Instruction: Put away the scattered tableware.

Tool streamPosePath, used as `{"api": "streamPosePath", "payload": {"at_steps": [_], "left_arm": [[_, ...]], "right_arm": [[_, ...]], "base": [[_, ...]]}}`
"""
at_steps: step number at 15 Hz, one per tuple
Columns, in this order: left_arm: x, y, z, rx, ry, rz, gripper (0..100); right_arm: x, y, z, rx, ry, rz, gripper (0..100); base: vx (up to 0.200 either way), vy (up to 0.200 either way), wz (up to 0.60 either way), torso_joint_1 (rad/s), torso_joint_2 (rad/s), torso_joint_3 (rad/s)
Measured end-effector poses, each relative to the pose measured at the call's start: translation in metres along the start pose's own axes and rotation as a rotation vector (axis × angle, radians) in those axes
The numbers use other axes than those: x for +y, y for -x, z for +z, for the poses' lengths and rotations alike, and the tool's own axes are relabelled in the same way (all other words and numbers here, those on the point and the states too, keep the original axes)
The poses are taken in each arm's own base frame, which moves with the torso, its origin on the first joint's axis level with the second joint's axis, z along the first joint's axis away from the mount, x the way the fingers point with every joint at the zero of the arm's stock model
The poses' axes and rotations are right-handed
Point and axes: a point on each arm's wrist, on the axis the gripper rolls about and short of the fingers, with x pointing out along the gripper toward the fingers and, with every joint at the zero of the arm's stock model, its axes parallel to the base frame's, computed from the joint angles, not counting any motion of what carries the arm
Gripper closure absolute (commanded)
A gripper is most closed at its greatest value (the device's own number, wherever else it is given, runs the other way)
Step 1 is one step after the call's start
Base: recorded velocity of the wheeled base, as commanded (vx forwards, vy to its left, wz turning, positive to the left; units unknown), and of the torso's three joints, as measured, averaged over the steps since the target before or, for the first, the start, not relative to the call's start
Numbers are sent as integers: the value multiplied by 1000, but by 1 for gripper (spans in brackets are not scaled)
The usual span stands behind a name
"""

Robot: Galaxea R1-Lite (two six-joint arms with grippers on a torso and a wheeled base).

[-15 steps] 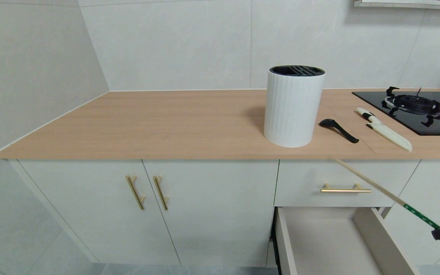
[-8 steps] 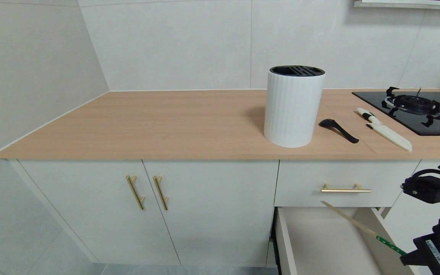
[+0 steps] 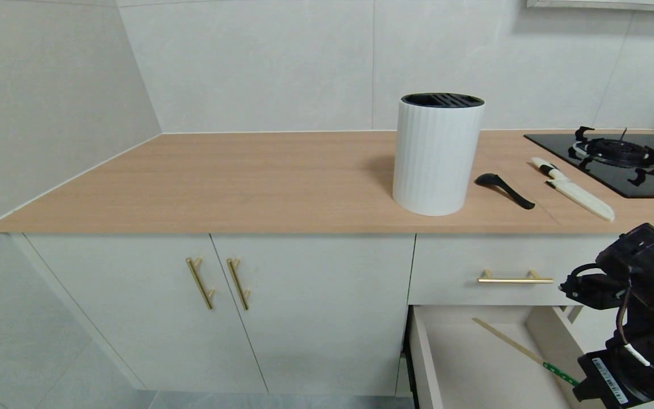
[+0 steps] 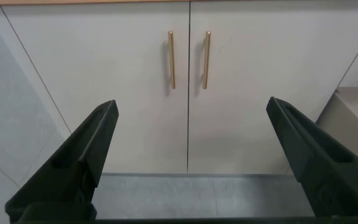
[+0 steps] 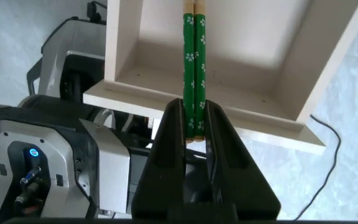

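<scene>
Ahead of the right hand (image 5: 193, 109), clamped on chopsticks (image 5: 193, 56), lies the open drawer (image 5: 253, 62). The left hand (image 4: 191, 109) stands apart, facing cabinet doors (image 4: 241, 93).

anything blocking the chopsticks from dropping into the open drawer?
Nothing visible. The right gripper is shut on the chopsticks, which angle over the open drawer. In the head and right wrist views, no object lies between them and the drawer floor.
</scene>
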Motion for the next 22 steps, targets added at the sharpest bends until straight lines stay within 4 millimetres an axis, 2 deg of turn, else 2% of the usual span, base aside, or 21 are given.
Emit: {"api": "streamPosePath", "payload": {"at_steps": [11,15,19,22], "left_arm": [[0,0,0,0,0,0,0],[0,0,0,0,0,0,0],[0,0,0,0,0,0,0],[0,0,0,0,0,0,0]], "right_arm": [[7,-15,-1,-24,20,-30,100],[8,-20,4,-65,17,-20,100],[11,-40,11,-103,12,-10,100],[15,-72,26,-128,-69,-34,100]], "base": [[0,0,0,-94,442,339],[0,0,0,-8,118,98],[0,0,0,0,0,0],[0,0,0,0,0,0]]}}
